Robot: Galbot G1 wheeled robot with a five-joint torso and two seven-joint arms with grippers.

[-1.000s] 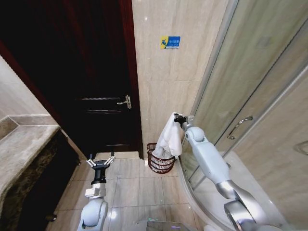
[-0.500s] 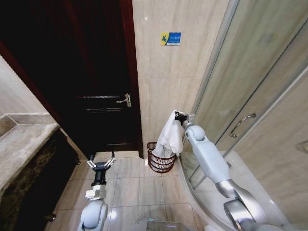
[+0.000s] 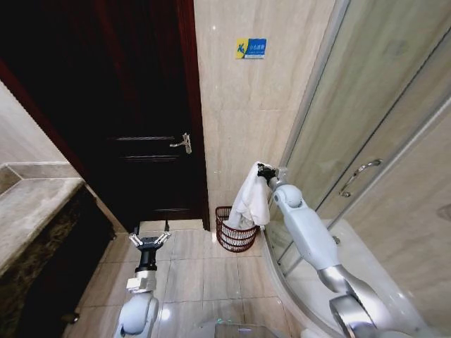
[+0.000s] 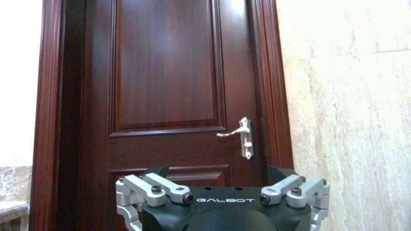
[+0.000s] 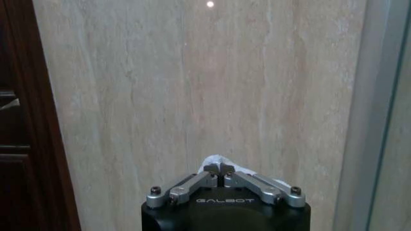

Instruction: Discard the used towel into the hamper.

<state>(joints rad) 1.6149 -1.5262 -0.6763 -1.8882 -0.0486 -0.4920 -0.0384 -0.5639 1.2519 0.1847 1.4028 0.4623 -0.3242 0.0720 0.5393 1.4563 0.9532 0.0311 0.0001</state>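
Head view: right gripper (image 3: 262, 171) pinches the towel (image 3: 250, 201), hanging above the hamper (image 3: 235, 230) at its 12 o'clock; release remains. Left gripper (image 3: 149, 240) idles, spread wide.

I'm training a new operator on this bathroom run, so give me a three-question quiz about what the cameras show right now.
1. True or false: the right gripper is shut on the white towel.
2. Where does the towel hang relative to the hamper? A) above it, its lower end at the rim B) flat on the floor tiles beside it C) over the door handle
3. Fill in: the left gripper is low over the floor in front of the dark door, its fingers ____.

Key:
1. True; the right wrist view shows the fingers closed with white cloth pinched at their tips.
2. A
3. open, holding nothing
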